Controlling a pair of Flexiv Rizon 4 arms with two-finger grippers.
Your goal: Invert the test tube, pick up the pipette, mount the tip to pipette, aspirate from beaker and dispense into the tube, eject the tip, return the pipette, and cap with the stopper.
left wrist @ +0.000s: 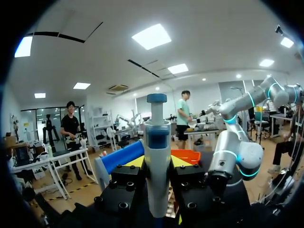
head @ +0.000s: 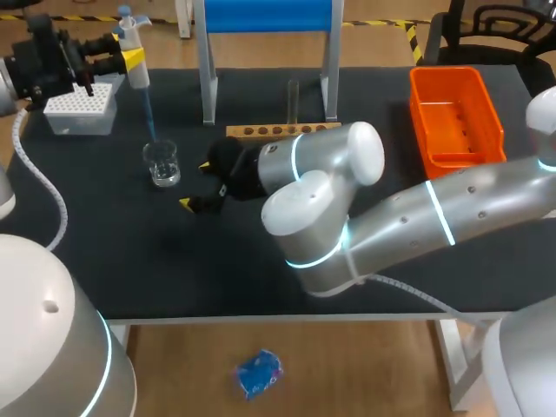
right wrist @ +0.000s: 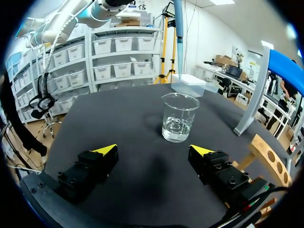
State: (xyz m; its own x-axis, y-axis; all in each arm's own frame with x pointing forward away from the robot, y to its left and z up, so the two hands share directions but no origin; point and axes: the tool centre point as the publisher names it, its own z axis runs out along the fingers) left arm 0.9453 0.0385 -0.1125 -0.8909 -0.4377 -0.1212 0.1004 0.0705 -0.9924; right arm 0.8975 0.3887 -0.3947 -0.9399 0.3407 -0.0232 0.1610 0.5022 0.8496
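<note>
1. The beaker [head: 162, 163] stands on the table with a little clear liquid in it, the source to draw from.
2. Right above it hangs the pipette [head: 132, 48]. Its blue tip [head: 149, 113] points down at the beaker's mouth, clear of the liquid and seemingly lined up for aspirating.
3. The left gripper [head: 129, 59] is clamped on the pipette, keeping it upright above the beaker.
4. The right gripper [head: 196, 184] sits just beside the beaker with its fingers wide and empty, probably standing by.
5. Beyond the beaker, the tube [head: 293, 97] stands upright in its rack [head: 278, 130], ready to be filled.
</note>
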